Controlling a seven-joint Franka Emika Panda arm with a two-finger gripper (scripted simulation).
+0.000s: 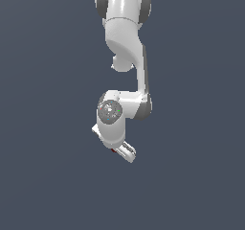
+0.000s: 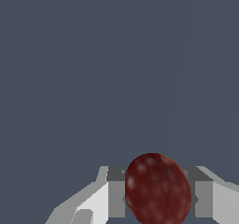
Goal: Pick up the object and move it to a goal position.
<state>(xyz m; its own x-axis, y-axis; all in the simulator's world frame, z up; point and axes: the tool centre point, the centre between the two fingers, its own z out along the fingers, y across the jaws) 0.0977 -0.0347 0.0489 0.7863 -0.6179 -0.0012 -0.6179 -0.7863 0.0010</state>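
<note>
The object point(image 2: 158, 190) is a dark red rounded ball with faint pale mottling and a thin orange edge. It fills the gap between the two grey finger pads point(image 2: 116, 192) of my gripper point(image 2: 159, 190), which is shut on it. In the exterior view the white arm hangs down from above, with the gripper point(image 1: 125, 153) at its lower end. Only a tiny red sliver of the object point(image 1: 113, 150) peeks out beside the hand there; the white hand hides the rest.
A plain dark grey-blue surface point(image 1: 48, 176) fills both views around the arm. No other objects, containers or edges show.
</note>
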